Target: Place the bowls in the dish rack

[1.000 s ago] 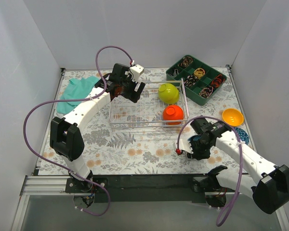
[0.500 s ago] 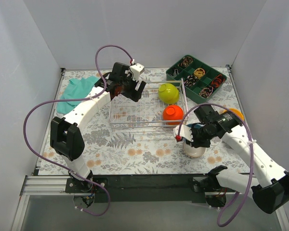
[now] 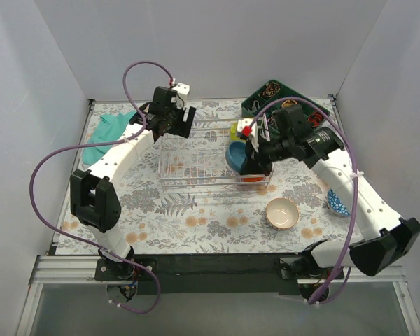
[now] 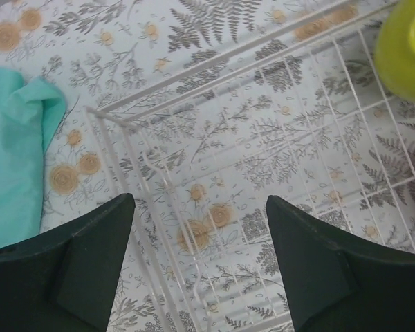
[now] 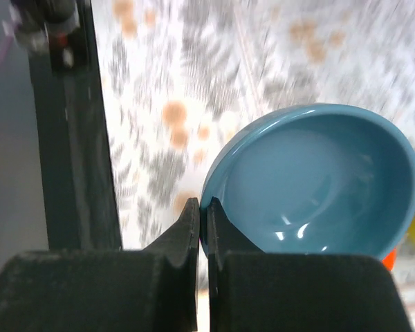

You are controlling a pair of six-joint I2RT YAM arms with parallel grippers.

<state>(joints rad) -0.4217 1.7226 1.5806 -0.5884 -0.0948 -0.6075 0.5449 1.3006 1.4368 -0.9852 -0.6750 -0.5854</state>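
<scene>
The silver wire dish rack (image 3: 196,171) stands mid-table and holds a yellow-green bowl (image 3: 236,128) and an orange bowl (image 3: 252,178), both partly hidden by my right arm. My right gripper (image 3: 247,158) is shut on the rim of a blue bowl (image 3: 234,155) and holds it above the rack's right end. In the right wrist view the jaws (image 5: 204,211) pinch the blue bowl's (image 5: 318,183) left rim. My left gripper (image 3: 173,124) is open and empty over the rack's far left corner (image 4: 100,111), while the yellow-green bowl (image 4: 404,48) is at the rack's right end.
A cream bowl (image 3: 282,213) sits upright on the table in front of the rack. A blue patterned bowl (image 3: 336,204) lies at the right edge. The dark green compartment tray (image 3: 260,102) is at the back right. A teal cloth (image 3: 103,136) lies at the left.
My right arm has swung from the front right of the table up and back to above the rack, carrying the blue bowl; the cream bowl stayed on the table. My left gripper has shifted left and back.
</scene>
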